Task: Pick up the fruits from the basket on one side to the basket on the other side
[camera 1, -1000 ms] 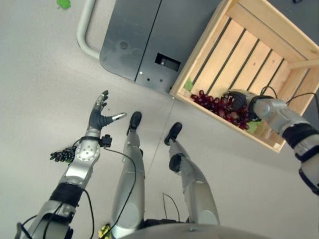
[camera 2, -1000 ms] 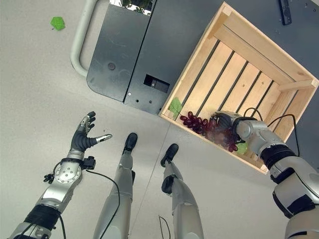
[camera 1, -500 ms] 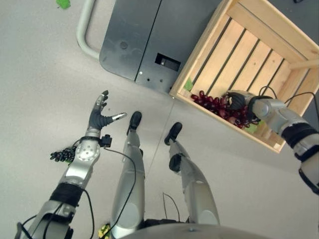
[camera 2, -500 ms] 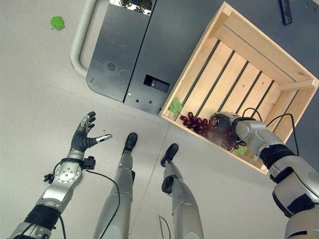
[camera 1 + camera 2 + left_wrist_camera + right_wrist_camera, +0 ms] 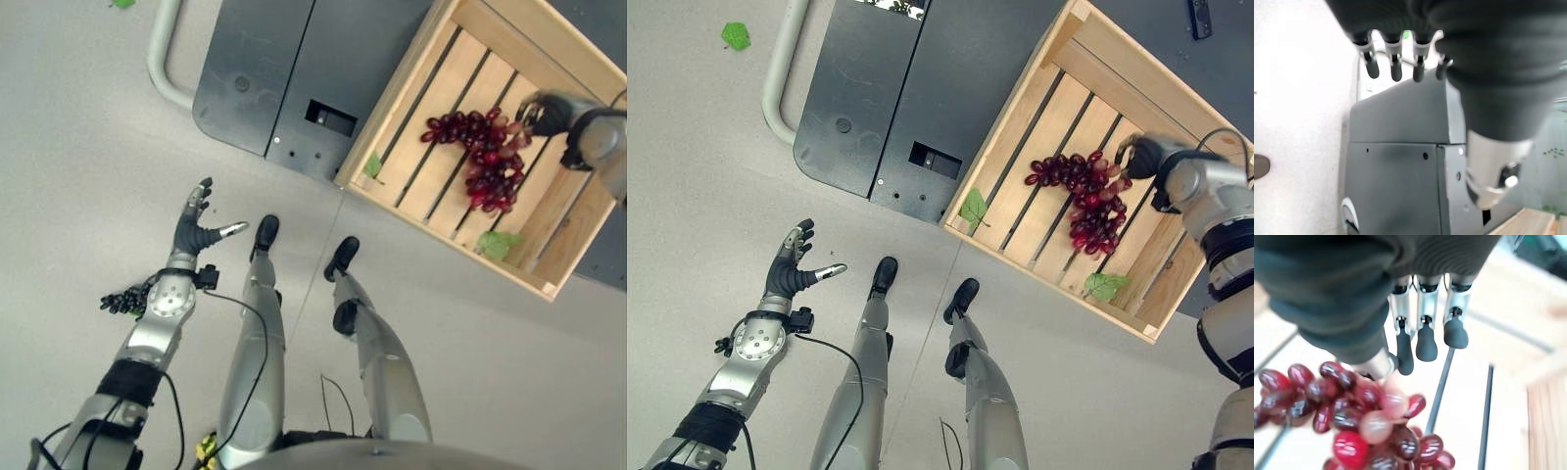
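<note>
Right hand [image 5: 1143, 157]: was over the far right part of the wooden crate [image 5: 1087, 54], at the upper end of the bunch of red grapes [image 5: 1085, 200]. In its wrist view the thumb and one finger [image 5: 1404, 352] met just above the top grapes, pinching the bunch; the other fingers were only slightly bent.
Red grapes: hung from the right hand inside the crate, spread from the middle slats toward the right wall. Whether the lower grapes touched the slats could not be told.
Wooden crate: pale slatted box, open at the top, standing on the dark metal plate to the robot's right front.
Leaves in crate: one green leaf [image 5: 972, 209] lay against the near left wall; another [image 5: 1105, 286] lay on the slats near the near right wall, below the grapes.
Left hand [image 5: 792, 266]: was held out above the floor on the robot's left, well apart from the crate, fingers straight and spread, holding nothing.
Dark grapes [image 5: 121, 302]: a small dark bunch lay on the floor just beside the left forearm.
Metal plate: dark grey, the raised top of a cart ahead, with a pale curved tube [image 5: 782, 69] along its left edge.
Loose leaf [image 5: 735, 35]: lay on the floor at far left, beyond the tube.
</note>
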Robot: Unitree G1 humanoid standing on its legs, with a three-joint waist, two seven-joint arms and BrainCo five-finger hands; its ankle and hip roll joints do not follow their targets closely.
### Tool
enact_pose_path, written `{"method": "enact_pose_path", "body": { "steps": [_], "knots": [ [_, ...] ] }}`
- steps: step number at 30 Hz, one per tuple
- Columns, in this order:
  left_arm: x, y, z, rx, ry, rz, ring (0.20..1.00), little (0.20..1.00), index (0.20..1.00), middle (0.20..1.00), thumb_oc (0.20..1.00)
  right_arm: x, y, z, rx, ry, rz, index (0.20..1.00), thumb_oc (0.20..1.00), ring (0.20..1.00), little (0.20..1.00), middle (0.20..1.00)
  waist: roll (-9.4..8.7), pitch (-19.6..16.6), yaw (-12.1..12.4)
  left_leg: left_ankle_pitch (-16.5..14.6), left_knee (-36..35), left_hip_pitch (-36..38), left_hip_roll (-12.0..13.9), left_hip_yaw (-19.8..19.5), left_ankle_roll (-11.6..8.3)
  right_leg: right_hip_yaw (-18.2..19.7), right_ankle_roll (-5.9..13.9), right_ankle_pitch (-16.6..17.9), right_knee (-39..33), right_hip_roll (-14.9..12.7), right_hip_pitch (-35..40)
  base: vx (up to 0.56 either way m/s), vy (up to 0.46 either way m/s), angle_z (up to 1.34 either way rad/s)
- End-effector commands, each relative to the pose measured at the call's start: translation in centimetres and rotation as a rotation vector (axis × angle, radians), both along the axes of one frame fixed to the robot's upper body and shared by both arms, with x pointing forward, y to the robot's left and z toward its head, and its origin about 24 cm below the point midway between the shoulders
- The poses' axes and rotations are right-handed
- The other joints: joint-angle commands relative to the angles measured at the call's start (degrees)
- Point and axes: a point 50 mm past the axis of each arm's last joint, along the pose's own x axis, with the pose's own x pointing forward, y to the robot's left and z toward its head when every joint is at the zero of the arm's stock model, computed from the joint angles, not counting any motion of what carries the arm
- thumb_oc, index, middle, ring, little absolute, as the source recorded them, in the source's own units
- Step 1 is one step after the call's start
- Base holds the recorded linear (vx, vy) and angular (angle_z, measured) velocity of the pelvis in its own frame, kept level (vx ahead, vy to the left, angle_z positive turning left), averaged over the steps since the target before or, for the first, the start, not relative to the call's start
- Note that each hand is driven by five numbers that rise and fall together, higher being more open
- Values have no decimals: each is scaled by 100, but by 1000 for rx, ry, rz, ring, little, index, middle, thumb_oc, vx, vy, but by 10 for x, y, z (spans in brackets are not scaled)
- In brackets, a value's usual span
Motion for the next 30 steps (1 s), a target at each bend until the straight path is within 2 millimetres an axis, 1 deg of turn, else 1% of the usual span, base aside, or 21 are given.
{"method": "enact_pose_path", "body": {
  "steps": [1,10,11,12,13,16,18,19,20,21,22,23,24,25,28,30],
  "knots": [
    [-12,2,11,-14,-71,-15,1000,1000,1000,1000,1000,-12,-21,13,-25,-22,-73,200,200,200,200,200,-23,19,-183,-101,-51,282,-71,275,163,95,817,-813,656,-223,261,0,0,0],
    [-10,7,12,-23,-68,-4,1000,1000,1000,1000,1000,-13,-23,7,154,-72,-59,200,200,200,200,200,-9,19,-171,-154,-43,574,-83,330,177,123,814,-834,667,-242,534,-2,2,-1],
    [-10,7,12,-25,-66,0,1000,1000,1000,1000,1000,-14,-24,6,191,-86,-56,200,200,200,200,200,-3,19,-172,-164,-36,617,-93,343,180,131,811,-836,666,-243,582,-14,8,-6],
    [-9,7,13,-32,-66,1,1000,1000,1000,1000,1000,-13,-22,0,268,-92,-33,200,200,200,200,200,9,19,-172,-184,-18,674,-103,362,180,149,808,-841,652,-254,649,-13,8,-6],
    [-9,7,13,-31,-66,0,1000,1000,1000,1000,1000,-13,-23,0,269,-91,-33,200,200,200,200,200,5,19,-166,-184,-18,676,-103,362,180,149,808,-841,652,-253,651,-17,9,-6],
    [-8,6,11,-52,-63,-1,1000,1000,1000,1000,1000,-12,-18,-20,521,-121,24,200,200,200,200,200,49,19,-158,-203,-6,782,-114,385,183,161,807,-852,661,-276,756,-14,5,-5],
    [-8,6,10,-61,-58,-8,1000,1000,1000,1000,1000,-13,-14,-44,712,-88,68,200,200,200,200,200,92,19,-139,-206,-12,863,-118,395,180,158,799,-866,658,-280,841,-12,-5,-5],
    [-8,6,9,-69,-53,-10,1000,1000,1000,1000,1000,-13,-12,-52,787,-92,80,200,200,200,200,200,127,19,-139,-203,-23,914,-130,400,175,146,797,-872,647,-288,901,-16,-7,-4],
    [-8,6,8,-68,-46,-13,1000,1000,1000,1000,1000,-14,-12,-61,831,-82,79,200,200,200,200,200,144,19,-125,-198,-39,957,-136,404,172,139,796,-871,636,-291,950,0,0,0],
    [-9,7,8,-67,-42,-16,1000,1000,1000,1000,1000,-16,-12,-75,880,-54,75,200,200,200,200,200,176,19,-128,-185,-57,1010,-136,400,161,136,794,-870,624,-298,1014,0,0,0],
    [-9,8,6,-66,-35,-13,1000,1000,1000,1000,1000,-18,-15,-79,876,-50,63,200,200,200,200,200,192,19,-111,-182,-70,1052,-143,402,159,130,795,-865,611,-305,1053,0,0,0],
    [-9,9,6,-61,-28,-13,1000,1000,1000,1000,1000,-19,-16,-85,872,-40,51,583,583,583,583,583,221,19,-106,-173,-84,1087,-147,406,153,122,796,-862,607,-305,1085,0,0,0],
    [-10,11,5,-57,-21,-9,1000,1000,1000,1000,1000,-21,-18,-90,853,-29,35,1000,1000,1000,1000,1000,243,19,-100,-164,-101,1123,-150,412,149,114,800,-858,586,-305,1134,-45,11,0],
    [-9,12,3,-53,-12,-4,1000,1000,1000,1000,1000,-22,-20,-92,796,-24,14,1000,1000,1000,1000,1000,303,19,-97,-142,-123,1174,-161,412,144,102,805,-857,570,-310,1187,-32,10,1],
    [-9,11,3,-54,-11,-3,1000,1000,1000,1000,1000,-22,-21,-92,755,-25,3,1000,1000,1000,1000,1000,352,19,-100,-125,-136,1197,-165,420,143,110,804,-858,566,-315,1200,-36,14,-4],
    [-8,11,2,-56,-9,5,1000,1000,1000,1000,1000,-20,-22,-88,708,-31,-11,1000,1000,1000,1000,1000,388,19,-121,-95,-156,1197,-173,432,149,119,803,-839,545,-316,1195,-34,17,-4]
  ]
}}
